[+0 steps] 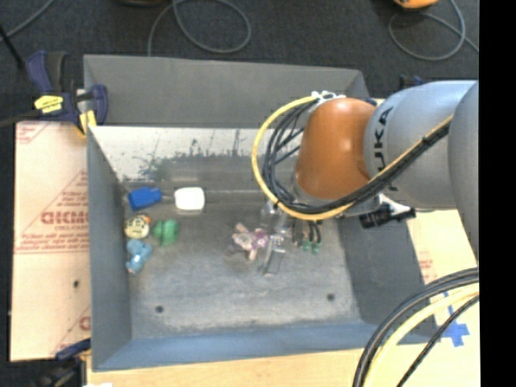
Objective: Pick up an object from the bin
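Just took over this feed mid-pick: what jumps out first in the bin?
The arm's orange wrist cover, ringed by looped cables, dominates the right side of the bin, with the gripper below it low over the floor's middle, right beside a small pink-and-purple thing. Near the left wall lies a loose cluster: a blue block, a white block and a green piece.
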### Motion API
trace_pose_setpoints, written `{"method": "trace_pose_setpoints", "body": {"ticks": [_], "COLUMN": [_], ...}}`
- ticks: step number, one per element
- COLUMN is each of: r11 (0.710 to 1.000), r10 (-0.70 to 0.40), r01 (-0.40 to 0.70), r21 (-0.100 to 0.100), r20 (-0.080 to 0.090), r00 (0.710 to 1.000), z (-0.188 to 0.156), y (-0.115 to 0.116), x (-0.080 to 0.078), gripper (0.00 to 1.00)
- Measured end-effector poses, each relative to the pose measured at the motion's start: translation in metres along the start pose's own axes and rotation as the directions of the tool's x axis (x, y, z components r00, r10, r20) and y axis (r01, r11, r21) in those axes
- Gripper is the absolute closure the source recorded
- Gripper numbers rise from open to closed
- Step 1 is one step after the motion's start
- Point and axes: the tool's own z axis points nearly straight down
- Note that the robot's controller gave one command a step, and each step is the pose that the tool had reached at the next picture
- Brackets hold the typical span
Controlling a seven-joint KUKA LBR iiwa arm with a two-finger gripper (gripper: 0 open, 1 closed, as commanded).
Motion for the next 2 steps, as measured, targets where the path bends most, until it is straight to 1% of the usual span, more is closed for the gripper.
{"method": "trace_pose_setpoints", "body": {"ticks": [1,2], "r11": [0.996,0.996], "r10": [-0.086,0.088], "r01": [0.086,-0.088], "r21": [0.002,-0.001], "r20": [0.0,0.004], "r00": [0.996,0.996], "z": [0.032,0.07], "y": [-0.003,-0.021], "x": [-0.017,-0.002], "gripper": [0.0,1.0]}}
